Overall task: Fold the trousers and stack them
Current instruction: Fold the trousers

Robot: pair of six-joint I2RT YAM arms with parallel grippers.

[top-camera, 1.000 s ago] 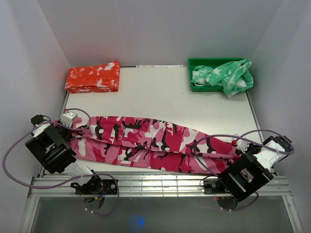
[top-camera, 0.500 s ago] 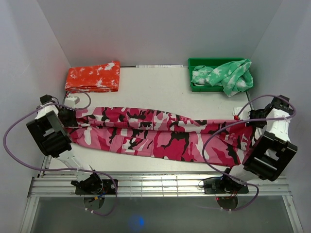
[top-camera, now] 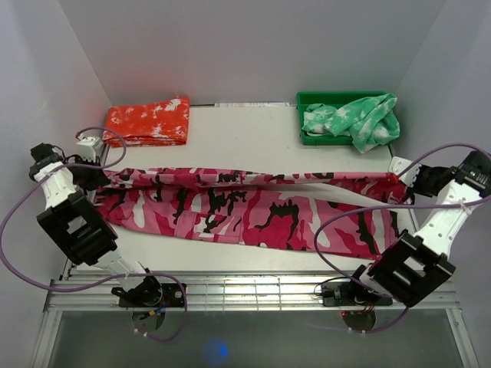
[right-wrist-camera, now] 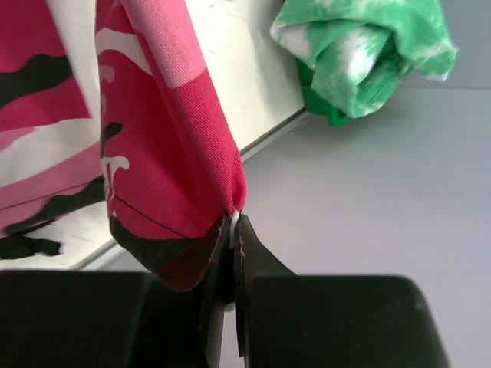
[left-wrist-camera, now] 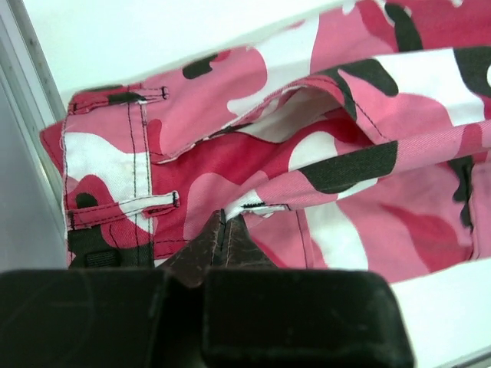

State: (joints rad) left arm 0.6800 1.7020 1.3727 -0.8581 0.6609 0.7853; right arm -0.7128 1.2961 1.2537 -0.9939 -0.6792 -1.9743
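Note:
The pink-magenta camouflage trousers (top-camera: pixel 245 211) are stretched left to right across the white table, lifted taut between both arms. My left gripper (top-camera: pixel 103 178) is shut on the waistband end at the left; in the left wrist view (left-wrist-camera: pixel 224 218) its jaws pinch a white patch of the trousers (left-wrist-camera: pixel 307 107) by the belt loops. My right gripper (top-camera: pixel 399 182) is shut on the leg hem at the right; in the right wrist view (right-wrist-camera: pixel 232 222) the hem of the trousers (right-wrist-camera: pixel 169 153) hangs from the closed jaws.
A folded orange-red garment (top-camera: pixel 147 121) with white splotches lies at the back left. A green bin (top-camera: pixel 313 100) at the back right holds a green garment (top-camera: pixel 357 120) with white splotches, also in the right wrist view (right-wrist-camera: pixel 360 54). White walls stand close on both sides.
Both arms have swung outward and away from the near edge, carrying the trousers' ends. The cloth, slack near the front before, is now pulled taut and lies farther back on the table.

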